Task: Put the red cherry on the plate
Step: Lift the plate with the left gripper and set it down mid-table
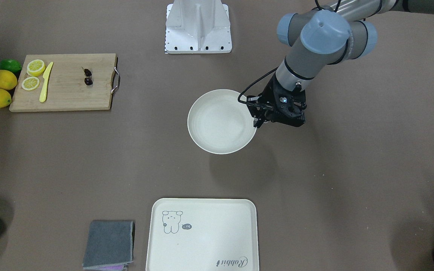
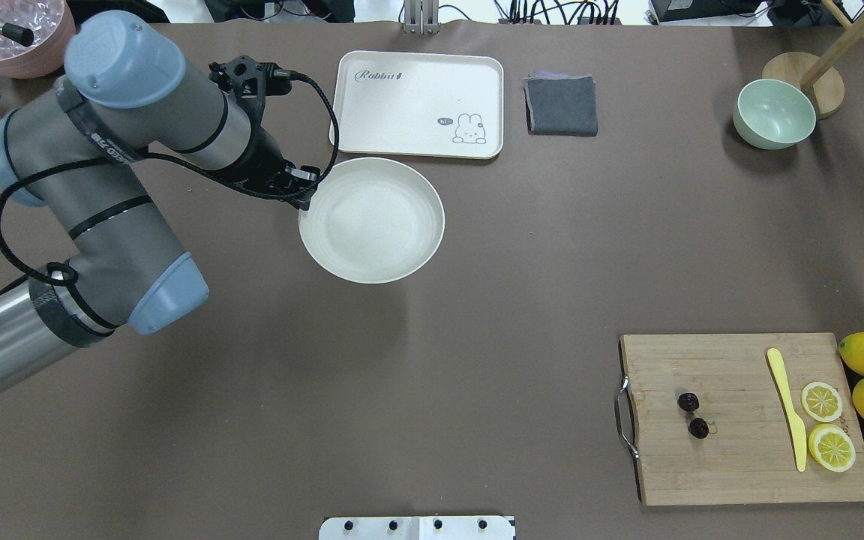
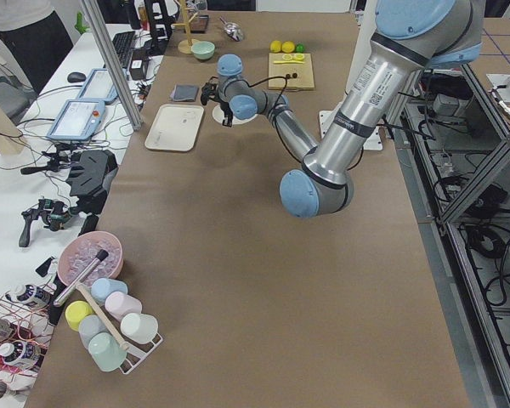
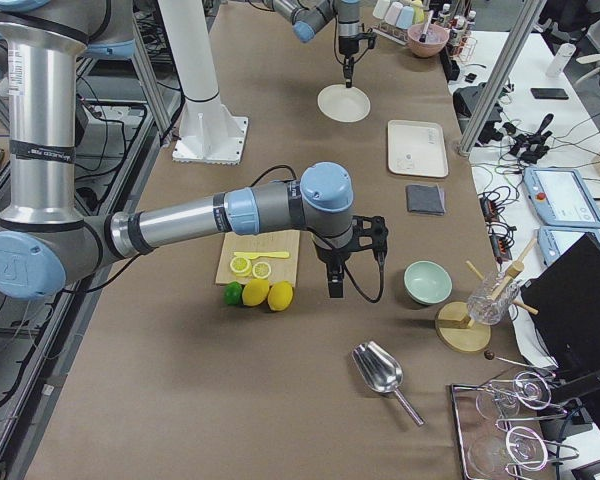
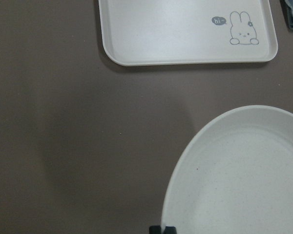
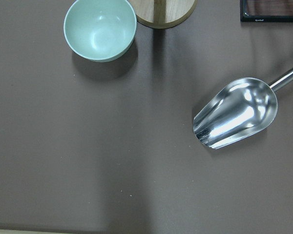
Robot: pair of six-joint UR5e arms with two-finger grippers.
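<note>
Left tool: we find it pinching the rim of the plate, which sits just beside the tray. Red cherry: we log it on the wooden cutting board, well apart from the plate. Right tool: near the board; we cannot tell whether it is spread or pressed together.

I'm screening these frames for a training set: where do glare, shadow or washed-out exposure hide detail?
Right wrist view: strong glare on the metal scoop. Overhead view: the plate is nearly washed out, with a soft shadow on the table below it. Front-facing view: the red cherry reads as dark blobs, stem barely visible.
</note>
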